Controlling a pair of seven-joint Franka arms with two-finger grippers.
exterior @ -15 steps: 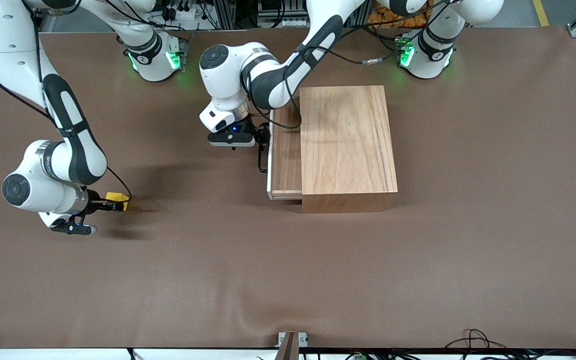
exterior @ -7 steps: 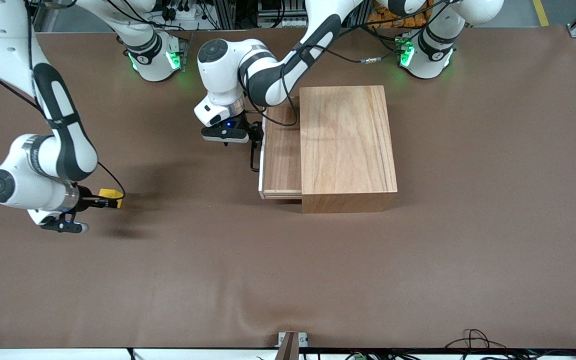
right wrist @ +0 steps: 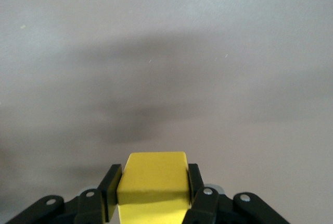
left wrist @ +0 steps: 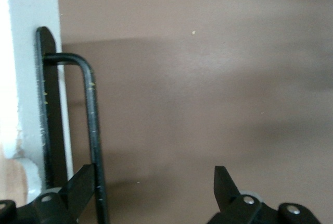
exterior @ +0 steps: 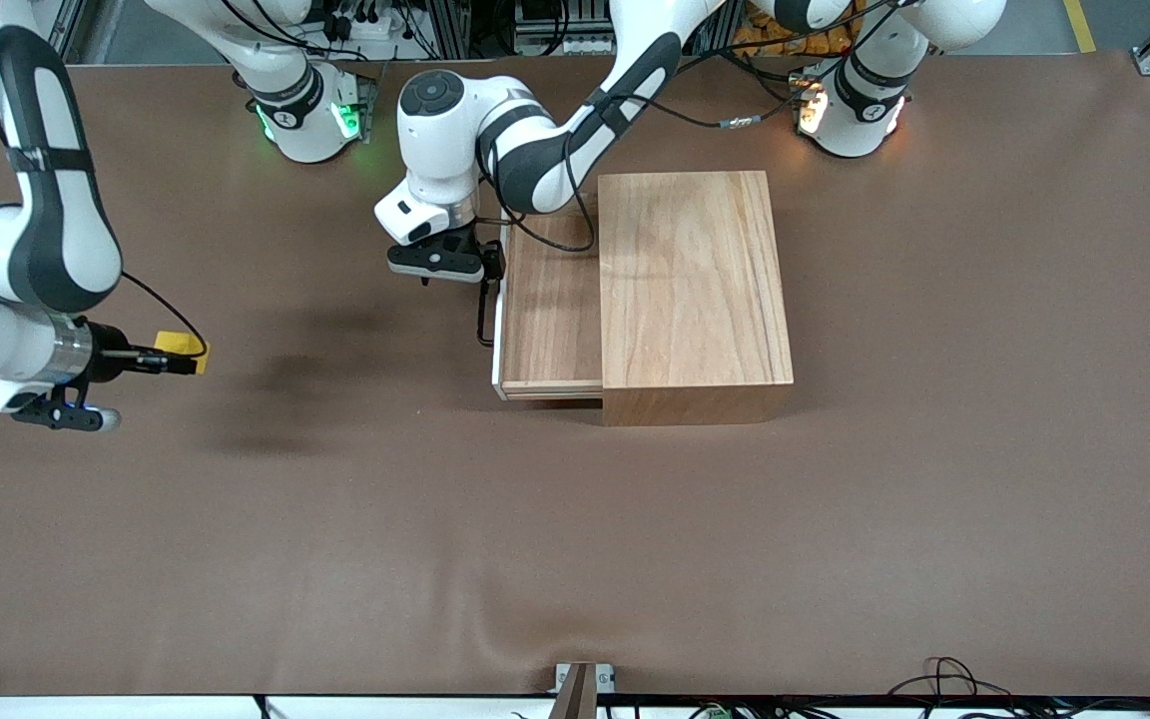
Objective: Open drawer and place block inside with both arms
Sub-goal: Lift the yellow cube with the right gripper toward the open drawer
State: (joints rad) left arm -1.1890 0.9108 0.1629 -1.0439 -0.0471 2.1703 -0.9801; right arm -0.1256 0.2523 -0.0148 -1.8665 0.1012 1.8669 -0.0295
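Front view shows the drawer (exterior: 545, 310) partly pulled out of the light wood box (exterior: 695, 295), which sits on the brown table (exterior: 575, 519) toward the edge where the arm bases stand, somewhat toward the left arm's end. The drawer's white front faces the right arm's end of the table, and its thin black wire handle (exterior: 483, 310) stands out from that front. The left gripper (exterior: 483, 275) is at this handle, reaching in from its base near the table's base-side edge. In the left wrist view the left gripper's (left wrist: 156, 182) fingers are spread wide, with one fingertip (left wrist: 83, 182) right against the handle (left wrist: 91, 130) and the other well apart from it, so the bar is not pinched. The right gripper (exterior: 181, 361) is over the table near the edge at the right arm's end, up in the air with its shadow on the surface beneath. In the right wrist view its fingers (right wrist: 112, 187) are pressed against both sides of the yellow block (right wrist: 152, 185), pinching it clear of the table.
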